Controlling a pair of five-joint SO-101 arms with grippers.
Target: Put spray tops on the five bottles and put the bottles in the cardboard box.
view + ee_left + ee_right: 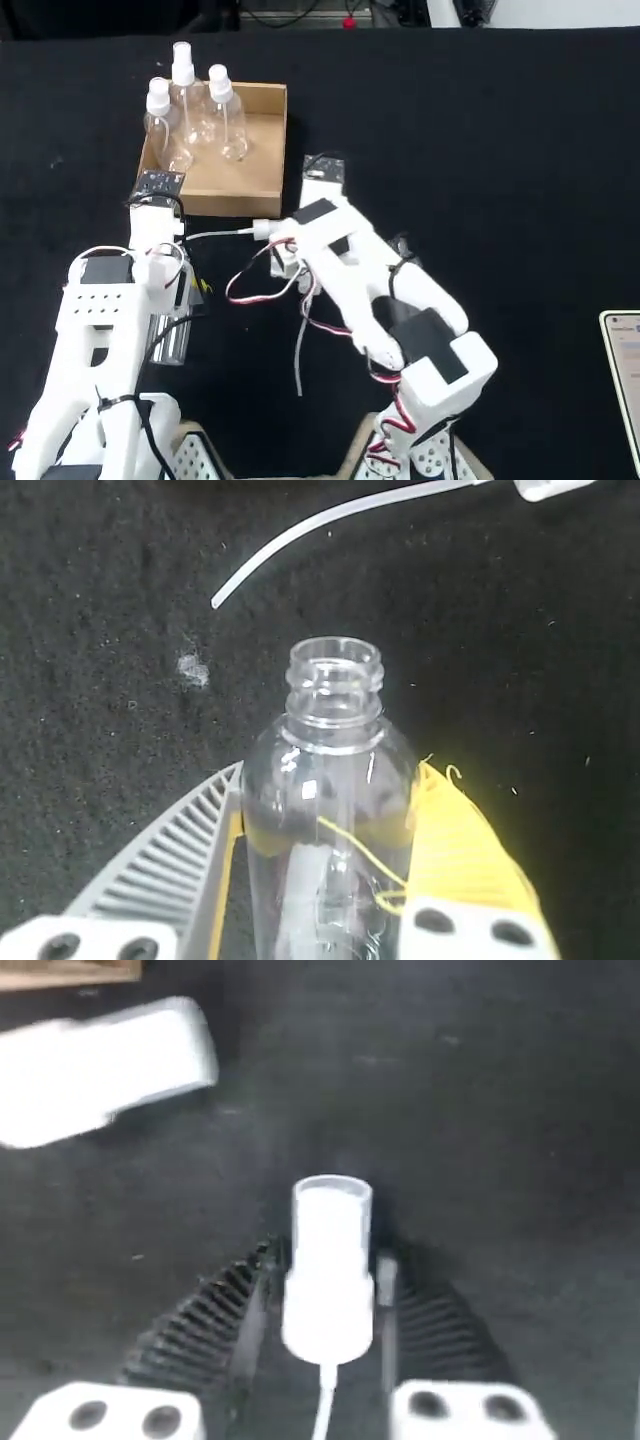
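Left tool [330, 780] clamped on clear uncapped bottle [333, 695], neck jutting past fingertips. Right tool [325, 1260] pinching spray top [330, 1290]; its dip tube [320, 520] well away from bottle mouth. Three capped bottles [228, 125] upright in cardboard box [250, 185].

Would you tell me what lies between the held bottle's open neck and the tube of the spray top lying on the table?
Bare black table cover; the left wrist view shows that spray top's tube apart from the bottle's neck.
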